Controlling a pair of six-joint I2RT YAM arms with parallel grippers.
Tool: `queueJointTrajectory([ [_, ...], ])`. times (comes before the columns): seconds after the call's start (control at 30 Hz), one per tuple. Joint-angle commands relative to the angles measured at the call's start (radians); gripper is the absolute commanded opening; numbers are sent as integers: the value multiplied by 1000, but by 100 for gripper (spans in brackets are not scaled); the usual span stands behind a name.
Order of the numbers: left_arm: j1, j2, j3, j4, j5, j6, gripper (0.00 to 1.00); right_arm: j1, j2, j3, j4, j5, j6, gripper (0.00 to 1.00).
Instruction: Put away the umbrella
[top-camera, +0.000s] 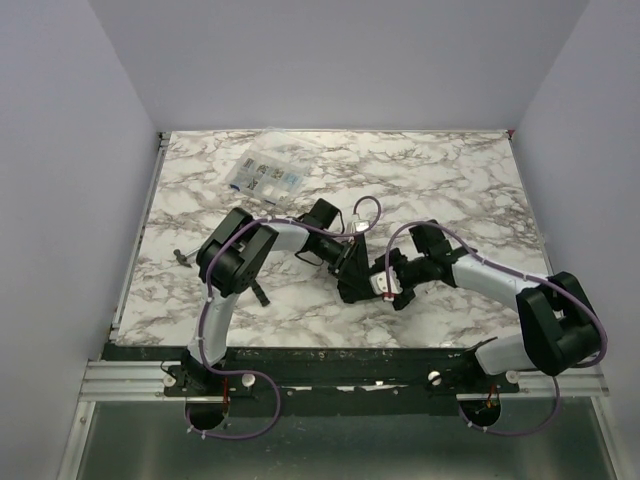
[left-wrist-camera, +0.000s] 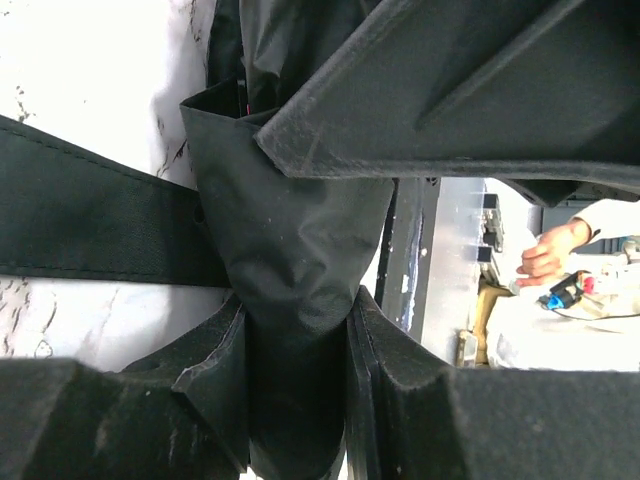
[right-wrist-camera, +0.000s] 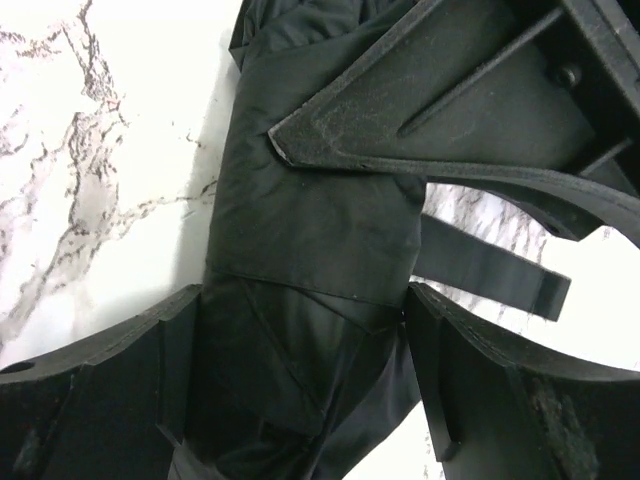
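Observation:
The umbrella (top-camera: 353, 272) lies as a dark folded bundle near the table's middle, between the two arms. My left gripper (top-camera: 338, 256) reaches it from the left. In the left wrist view the left gripper (left-wrist-camera: 297, 335) has both pads pressed on a narrow fold of the umbrella's fabric (left-wrist-camera: 290, 230). A black strap (left-wrist-camera: 90, 220) runs off to the left. My right gripper (top-camera: 388, 282) comes in from the right. Its jaws stand wide in the right wrist view, where the right gripper (right-wrist-camera: 305, 310) has the thick canopy bundle (right-wrist-camera: 310, 220) filling the gap and touching both pads.
A clear plastic compartment box (top-camera: 262, 178) sits at the back left of the marble table (top-camera: 450, 180). A small black-handled tool (top-camera: 182, 257) lies near the left edge. Grey walls close in on three sides.

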Motion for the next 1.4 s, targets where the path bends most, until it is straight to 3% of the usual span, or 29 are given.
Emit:
queueJointTrajectory([
  [0.0,-15,109,-47,-207,-227,13,1,11,13,-25,-12,110,54,78],
  [0.07,-12,106,-36,-186,-224,-16,4,28,14,-34,-41,131,89,68],
  [0.17,-4,88,-39,-115,-221,-102,11,52,42,-13,-81,145,171,43],
  [0.3,30,2,-87,62,-242,-241,33,62,121,59,-161,147,308,24],
  [0.43,76,-127,-143,325,-280,-376,54,63,195,109,-254,152,349,21],
  [0.57,114,-271,-188,473,-382,-377,68,63,259,162,-341,147,378,20],
  [0.67,128,-409,-252,492,-513,-253,72,63,322,216,-409,141,400,17],
  [0.73,132,-513,-345,568,-602,-181,82,63,373,259,-456,131,423,17],
  [0.77,136,-558,-399,625,-637,-166,96,63,397,279,-483,123,431,16],
  [0.8,145,-599,-461,698,-666,-163,99,63,424,303,-506,120,447,16],
  [0.93,210,-633,-588,885,-496,-191,99,62,508,368,-564,105,487,12],
  [1.0,187,-669,-646,901,-447,-55,97,60,519,374,-563,103,501,12],
  [1.1,87,-756,-727,846,-491,204,96,60,518,365,-541,109,527,12],
  [1.2,-21,-798,-705,657,-580,453,96,56,527,359,-537,113,539,12],
  [1.37,-114,-744,-625,496,-676,651,97,52,527,345,-526,107,551,12],
])
